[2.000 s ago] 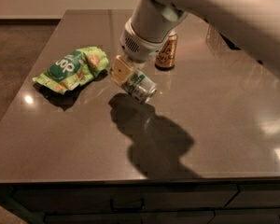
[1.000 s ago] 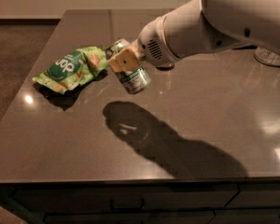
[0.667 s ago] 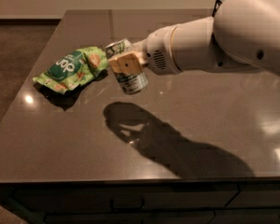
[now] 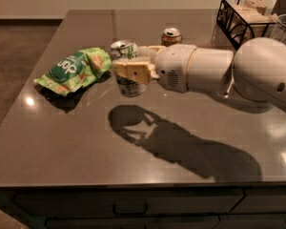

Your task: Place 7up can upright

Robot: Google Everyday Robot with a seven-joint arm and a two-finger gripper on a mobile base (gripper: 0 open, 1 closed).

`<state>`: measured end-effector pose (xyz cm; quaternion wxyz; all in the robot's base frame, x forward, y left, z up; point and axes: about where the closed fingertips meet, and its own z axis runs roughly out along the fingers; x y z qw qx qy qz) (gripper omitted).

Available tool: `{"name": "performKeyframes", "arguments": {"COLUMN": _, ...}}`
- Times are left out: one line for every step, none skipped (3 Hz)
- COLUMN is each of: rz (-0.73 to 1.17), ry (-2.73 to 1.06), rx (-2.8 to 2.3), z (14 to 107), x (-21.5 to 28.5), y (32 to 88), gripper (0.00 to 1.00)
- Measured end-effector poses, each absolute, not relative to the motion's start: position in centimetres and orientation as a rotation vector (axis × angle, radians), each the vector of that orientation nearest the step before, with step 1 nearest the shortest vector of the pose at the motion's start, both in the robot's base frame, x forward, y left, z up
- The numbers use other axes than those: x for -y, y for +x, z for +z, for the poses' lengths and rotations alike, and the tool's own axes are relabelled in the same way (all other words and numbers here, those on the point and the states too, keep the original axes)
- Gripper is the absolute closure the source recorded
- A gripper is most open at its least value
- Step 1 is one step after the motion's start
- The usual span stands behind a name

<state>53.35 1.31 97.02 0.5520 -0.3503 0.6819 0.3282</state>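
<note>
The end effector [image 4: 128, 61] is clamped on the 7up can [image 4: 129, 86], holding it just above the table [image 4: 86, 147] with its long axis near vertical and silver top up. The can is just beside a green snack bag [image 4: 74, 70] whose white lettering is unreadable. Behind stands a gold-brown can [image 4: 171, 36]. A black wire basket [image 4: 227, 14] holds tan packets.

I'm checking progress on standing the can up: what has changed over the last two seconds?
The end effector, shut on the 7up can throughout, turned it from slanted to nearly upright, held above the table; the arm swung from overhead to reaching in from the right. The bag and brown can stayed put.
</note>
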Motion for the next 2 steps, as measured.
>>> {"name": "performKeyframes", "arguments": {"rz": 0.792, "ry": -0.847, "rx": -1.545, "z": 95.5, "x": -0.2, "y": 53.3, "gripper": 1.00}}
{"name": "performKeyframes", "arguments": {"rz": 0.772, "ry": -0.866, "rx": -1.491, "z": 93.5, "x": 1.4, "y": 53.2, "gripper": 1.00}}
